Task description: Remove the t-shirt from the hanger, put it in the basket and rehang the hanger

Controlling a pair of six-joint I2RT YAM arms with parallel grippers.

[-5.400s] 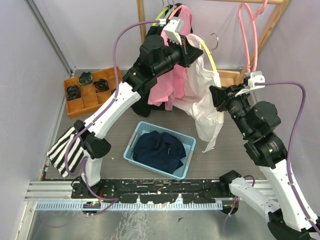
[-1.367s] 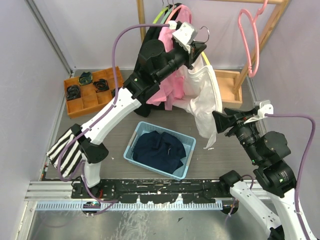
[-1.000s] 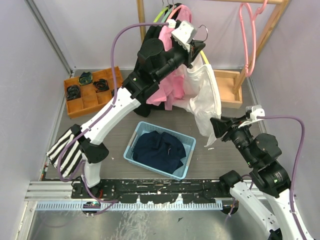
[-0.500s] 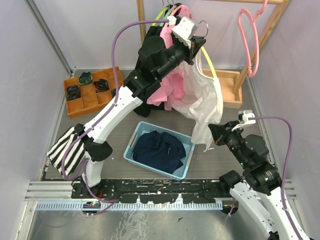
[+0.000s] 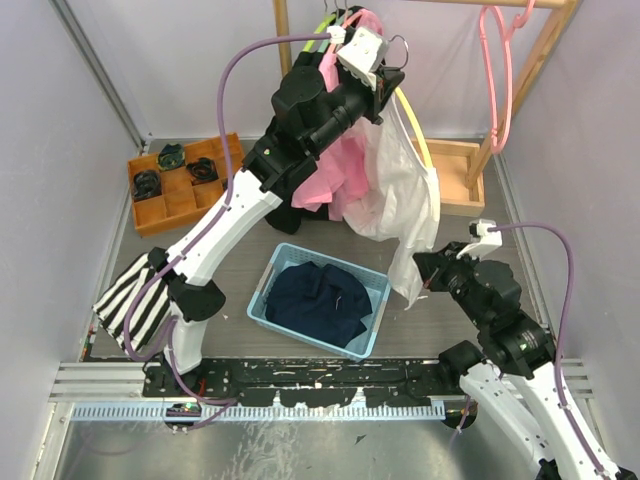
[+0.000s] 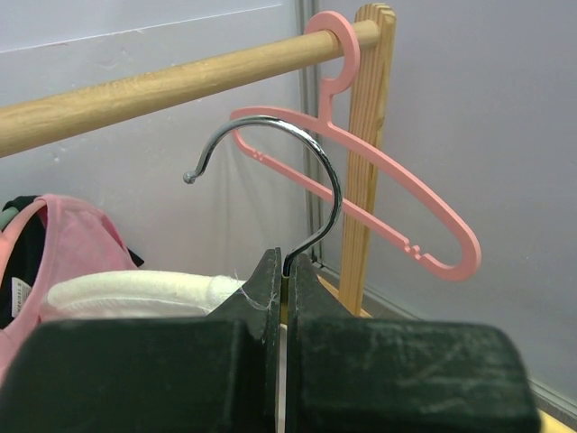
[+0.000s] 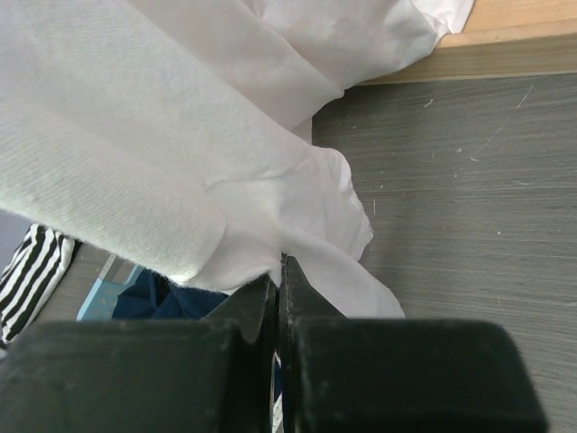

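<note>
Two arms share one white t-shirt (image 5: 405,190); nearest, the right arm is bent low, its right gripper (image 5: 432,272) pinched tight on the shirt's sleeve, a blue basket (image 5: 262,285) off to its left; beyond, the cloth rises steeply to the left gripper (image 5: 385,82), held high on an outstretched arm and clamped on the hanger (image 6: 332,185) just below its metal hook, with the wooden rail (image 6: 135,86) behind.

Just left of the right gripper (image 5: 424,282) the light blue plastic basket (image 5: 335,262) blocks the low way, and the hanging white t-shirt (image 5: 405,185) fills the room behind it. On its right the grey tabletop (image 7: 469,207) lies bare. Above the left gripper (image 6: 281,271), past the steel hanger hook (image 6: 317,167), the round wooden rail (image 6: 135,86) and a pink plastic hanger (image 6: 388,194) cross the path. A pink garment (image 5: 345,170) crowds its left side.
</note>
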